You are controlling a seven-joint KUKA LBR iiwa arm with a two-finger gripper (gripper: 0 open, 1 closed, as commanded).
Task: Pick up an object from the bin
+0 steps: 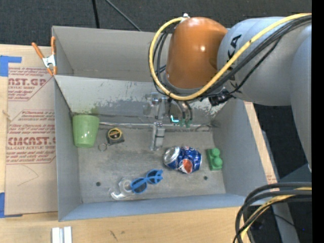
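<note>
Grey metal bin [101, 54], claw [158, 137] hanging low nr its middle, toward far wall, over bare floor betw. small yellow-black tape measure [115, 134] on the left-wall side and crushed blue-red-white can [183, 159] just beside, toward near-right corner. Released or clenched: can't tell from this angle; nothing seen in its grip. No item taken yet, so candidates only: can closest, tape measure next, green block [215, 158] by right wall, green cup [85, 130] at left wall, blue sunglasses [147, 180] w/ a clear-whitish piece [120, 190] along near edge. Risks, judged not seen: straight descent here prob. ending on bare metal, no catch. Going for can: dented, rounded skin likely to squirt out sideways or roll, maybe bumping green block just beside it. Going for tape measure: small, low, key ring [103, 147] attached, easy to nudge away instead of gripping. Sunglasses thin & touching clear piece, so poss. lifting both or neither. Cup wide, prob. awkward unless taken by rim. Surface: floor scuffed, hard, smooth-looking, little friction expected, so anything pushed likely to slide; walls sloping in toward floor. Room: plenty of open floor round claw, items mostly apart, no heap; far wall close behind claw, little margin that way; orange wrist cover [195, 49] & cable loops [157, 44] bulky above, masking part of far wall.
</note>
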